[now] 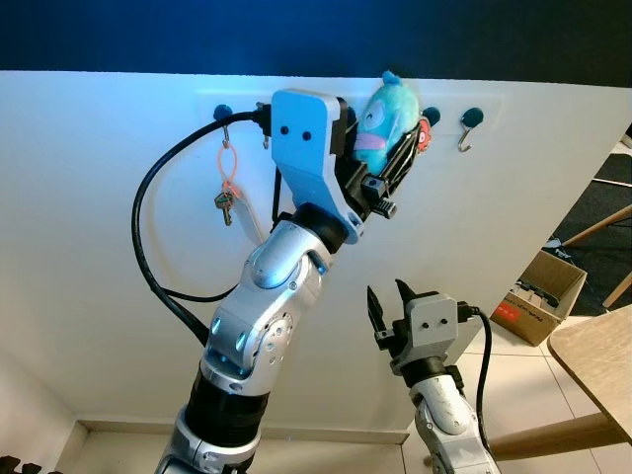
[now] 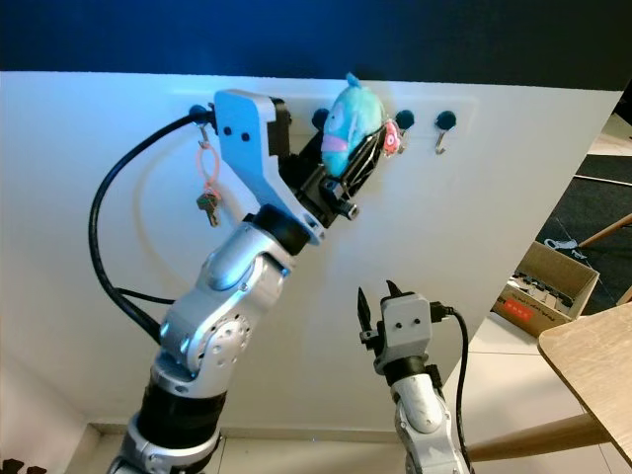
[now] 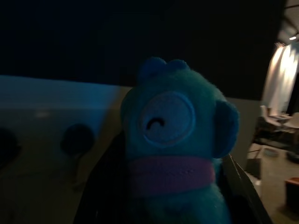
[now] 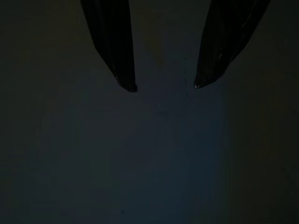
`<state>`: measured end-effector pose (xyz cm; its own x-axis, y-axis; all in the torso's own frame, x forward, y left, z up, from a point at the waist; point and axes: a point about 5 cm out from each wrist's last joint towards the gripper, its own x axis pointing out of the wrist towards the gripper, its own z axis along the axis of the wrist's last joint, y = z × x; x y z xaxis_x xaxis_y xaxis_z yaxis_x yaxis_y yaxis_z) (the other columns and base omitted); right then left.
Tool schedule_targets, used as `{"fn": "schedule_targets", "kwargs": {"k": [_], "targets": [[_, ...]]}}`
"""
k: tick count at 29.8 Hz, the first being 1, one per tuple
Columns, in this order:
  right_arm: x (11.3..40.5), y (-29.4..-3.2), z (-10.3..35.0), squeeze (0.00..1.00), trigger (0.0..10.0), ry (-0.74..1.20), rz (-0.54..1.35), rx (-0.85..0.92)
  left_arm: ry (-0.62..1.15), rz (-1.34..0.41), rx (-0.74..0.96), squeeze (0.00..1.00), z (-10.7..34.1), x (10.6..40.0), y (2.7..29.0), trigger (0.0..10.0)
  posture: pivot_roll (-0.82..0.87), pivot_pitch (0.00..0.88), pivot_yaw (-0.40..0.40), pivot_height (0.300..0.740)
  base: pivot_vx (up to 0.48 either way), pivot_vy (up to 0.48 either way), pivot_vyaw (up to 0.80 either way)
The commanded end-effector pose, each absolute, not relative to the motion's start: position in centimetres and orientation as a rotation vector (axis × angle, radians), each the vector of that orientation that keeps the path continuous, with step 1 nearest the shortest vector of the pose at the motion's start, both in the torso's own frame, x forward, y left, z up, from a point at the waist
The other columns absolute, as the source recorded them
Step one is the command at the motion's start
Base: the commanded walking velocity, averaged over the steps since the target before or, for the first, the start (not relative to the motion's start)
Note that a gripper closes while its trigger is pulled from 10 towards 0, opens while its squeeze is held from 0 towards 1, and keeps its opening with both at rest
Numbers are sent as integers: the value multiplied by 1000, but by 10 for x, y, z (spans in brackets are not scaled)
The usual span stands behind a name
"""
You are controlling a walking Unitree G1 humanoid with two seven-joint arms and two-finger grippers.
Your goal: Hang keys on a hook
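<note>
A blue plush keychain toy [image 1: 383, 120] with a pink mouth is held up against the white wall's row of blue-knobbed hooks. My left gripper [image 1: 393, 158] is shut on it, its black fingers [image 3: 240, 184] flanking the toy [image 3: 174, 140] in the left wrist view. A small red and white charm [image 2: 392, 138] shows beside the toy, close to a hook [image 1: 431, 116]. Another hook [image 1: 471, 120] to the right is bare. On the left hook [image 1: 223, 111] hangs a set of keys on an orange loop [image 1: 227, 188]. My right gripper [image 1: 387, 301] is lower, open, pointing up at the wall [image 4: 164, 87].
My left arm's black cable [image 1: 148, 237] loops out in front of the wall. At the right, a cardboard box [image 1: 538, 296] sits on the floor and a wooden table corner [image 1: 597, 360] juts in. Above the white wall runs a dark blue band.
</note>
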<state>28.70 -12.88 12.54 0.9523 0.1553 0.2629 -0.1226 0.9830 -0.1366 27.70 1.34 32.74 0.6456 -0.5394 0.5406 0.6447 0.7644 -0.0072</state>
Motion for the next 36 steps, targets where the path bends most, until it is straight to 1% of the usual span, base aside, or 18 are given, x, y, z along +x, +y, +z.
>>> {"fn": "schedule_targets", "kwargs": {"k": [1,10,21,23,24,29,36], "targets": [[286,-128,121,0,10000,-264,144,-130,-593,-693,-273,0,342,270,-2,10000,113,141,26,740,0,0,0],[286,-128,121,0,10000,-266,149,-130,-589,-641,-267,0,339,273,3,10000,117,135,21,740,0,0,0],[286,-129,121,0,10000,-267,150,-133,-576,-643,-127,0,315,268,16,10000,121,142,9,740,0,0,0],[287,-129,122,0,10000,-267,153,-133,-552,-719,-81,0,305,263,18,10000,121,142,9,740,0,0,0],[287,-129,122,0,10000,-267,153,-133,-552,-719,-81,0,305,263,18,10000,121,142,9,740,0,0,0],[287,-127,122,0,10000,-266,162,-131,-512,-835,-6,0,293,258,17,10000,128,150,5,740,0,0,0],[285,-128,122,0,10000,-265,158,-132,-499,-851,25,0,287,258,15,10000,117,154,10,740,0,0,0]]}}
